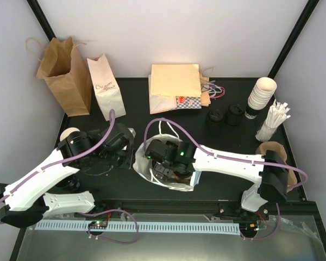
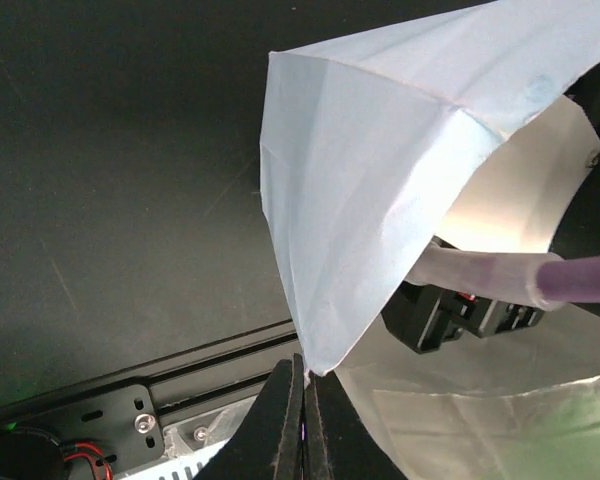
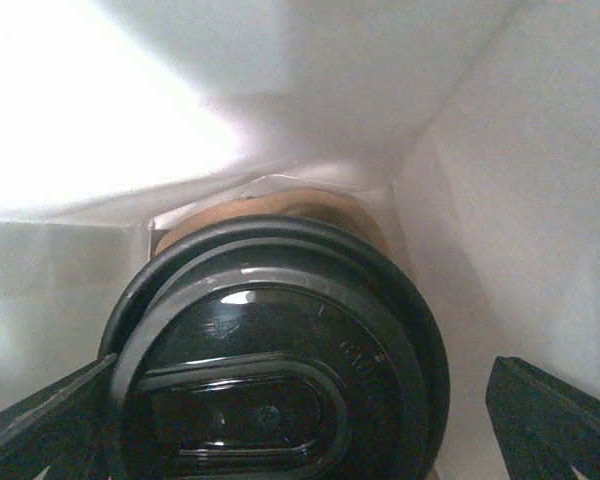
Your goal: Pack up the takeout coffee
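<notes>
In the upper left of the top view, a brown paper bag point(image 1: 62, 73) is standing upright, and a smaller white printed bag point(image 1: 106, 89) is standing just to its right. Below them, the left gripper point(image 1: 127, 152) is reaching to the left rim of the open white paper bag point(image 1: 176, 186), which is sitting in the middle of the black table point(image 1: 233, 136). In the left wrist view its fingers point(image 2: 280, 425) are pressing together at the bottom edge and pinching a corner of this bag's rim. The right gripper point(image 1: 171, 163) is reaching down inside the same bag. In the right wrist view the takeout coffee point(image 3: 280, 370) is standing at the bottom of the bag with its black lid facing the camera. The claw is spread, with one finger at each side of the lid and a clear gap at the lower right. At the upper right, loose black lids point(image 1: 223, 117), a stack of paper cups point(image 1: 261, 93) and white wrapped straws point(image 1: 274, 122) are standing near each other.
</notes>
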